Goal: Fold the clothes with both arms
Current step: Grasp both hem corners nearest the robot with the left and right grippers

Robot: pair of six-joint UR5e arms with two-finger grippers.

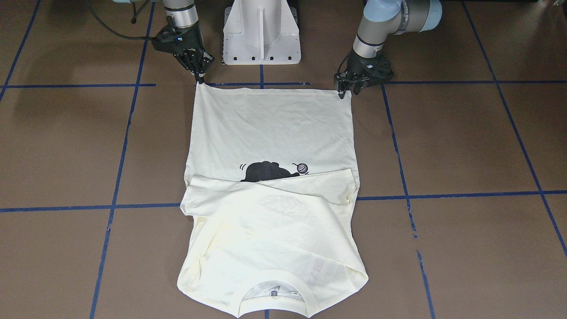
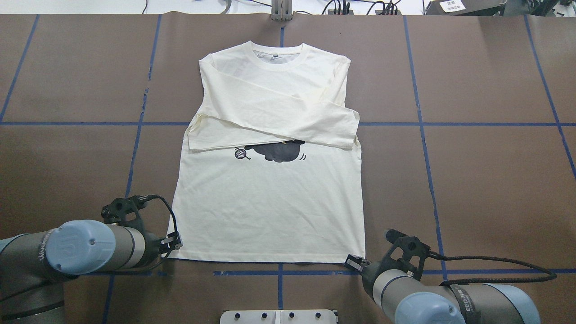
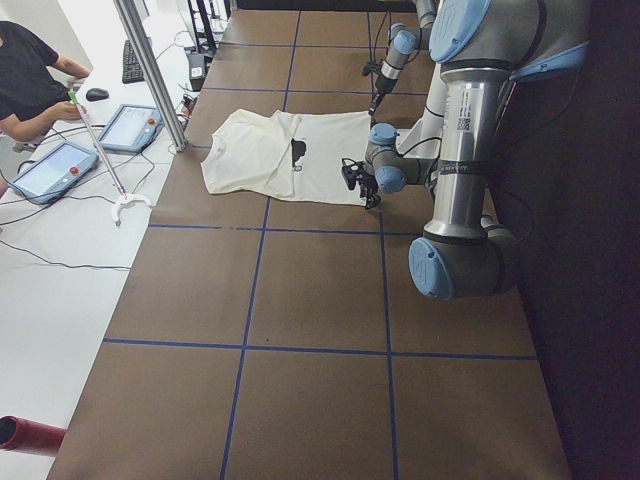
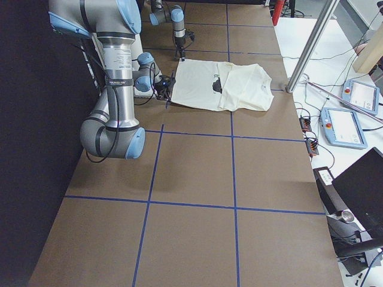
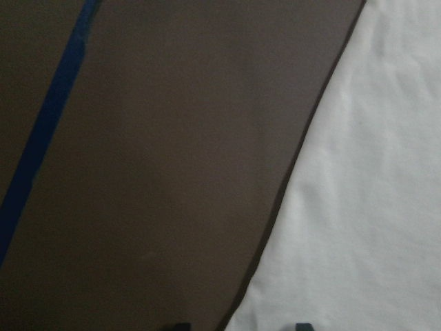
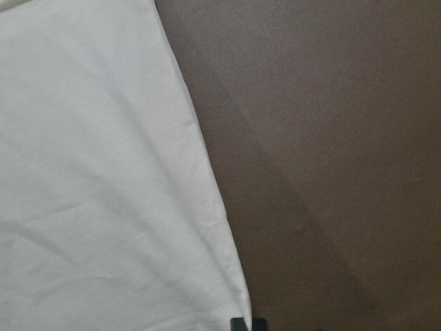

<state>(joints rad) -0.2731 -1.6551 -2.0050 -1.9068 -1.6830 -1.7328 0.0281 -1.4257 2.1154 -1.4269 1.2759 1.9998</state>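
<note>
Stage: hem grab ahead of the bottom-to-collar fold. Found cream T-shirt (image 2: 270, 211) flat on brown bench (image 2: 472, 180), cat print (image 2: 276, 150) up, collar (image 2: 279, 56) at the far side, both sleeves (image 2: 270, 119) crossed over the chest. Saw left pincer (image 2: 175, 243) down at its hem corner, fingers spread, cloth edge between them in the wrist view, not yet clamped. Saw right pincer (image 2: 353, 262) at the opposite hem corner, fingers pressed together, seemingly pinching the corner itself. Judged sleeve folds done, body fold not started. Next move likely: clamp left side, then lift both corners evenly and carry hem toward collar, kept level to avoid skew.
</note>
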